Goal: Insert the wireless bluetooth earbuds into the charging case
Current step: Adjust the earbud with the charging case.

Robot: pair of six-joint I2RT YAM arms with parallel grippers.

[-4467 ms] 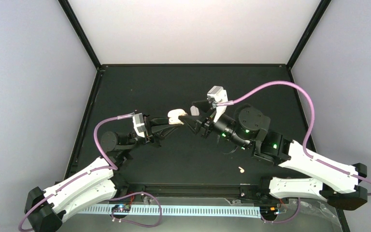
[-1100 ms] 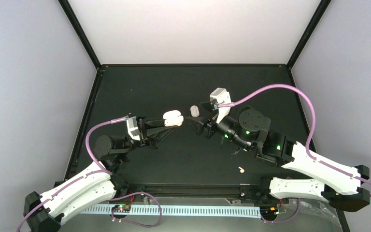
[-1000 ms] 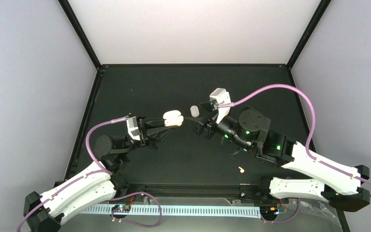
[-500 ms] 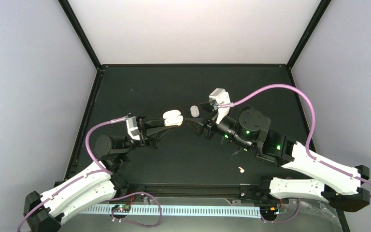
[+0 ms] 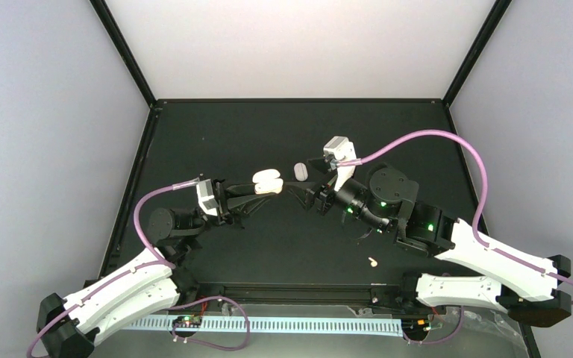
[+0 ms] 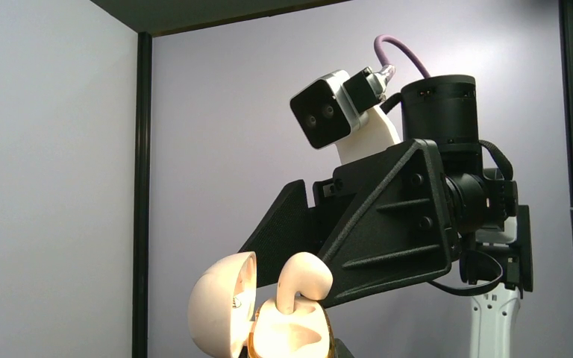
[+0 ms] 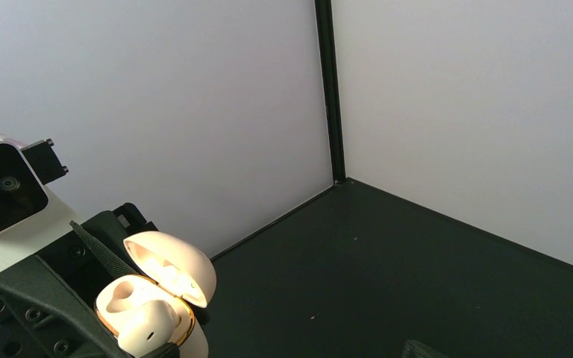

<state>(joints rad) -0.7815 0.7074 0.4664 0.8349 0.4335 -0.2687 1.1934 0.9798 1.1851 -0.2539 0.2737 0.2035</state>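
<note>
**Left claw holds the open charging case, one earbud seated, one loose on the table**

The left gripper is pressed together on the lower body of the charging case, pinching it near the middle of the black table. The case stands upright in the claw with its opening facing up. Its hinged lid is swung open to one side, and the inside glows a warm cream.

One earbud sits in the case. In the left wrist view this seated earbud rises from its socket, rounded head on top. In the right wrist view the socket beside it, the empty socket, shows as a hollow with nothing in it.

The right gripper hangs just beside the case, pointing toward it but not touching it. Its fingers are spread, with nothing between them.

Farther out, a small pale oval object lies on the table near the right gripper, on the far side of it. The loose earbud, tiny and cream-white, lies on the table toward the near edge, well apart from the case and close in front of the right arm's base.
</note>
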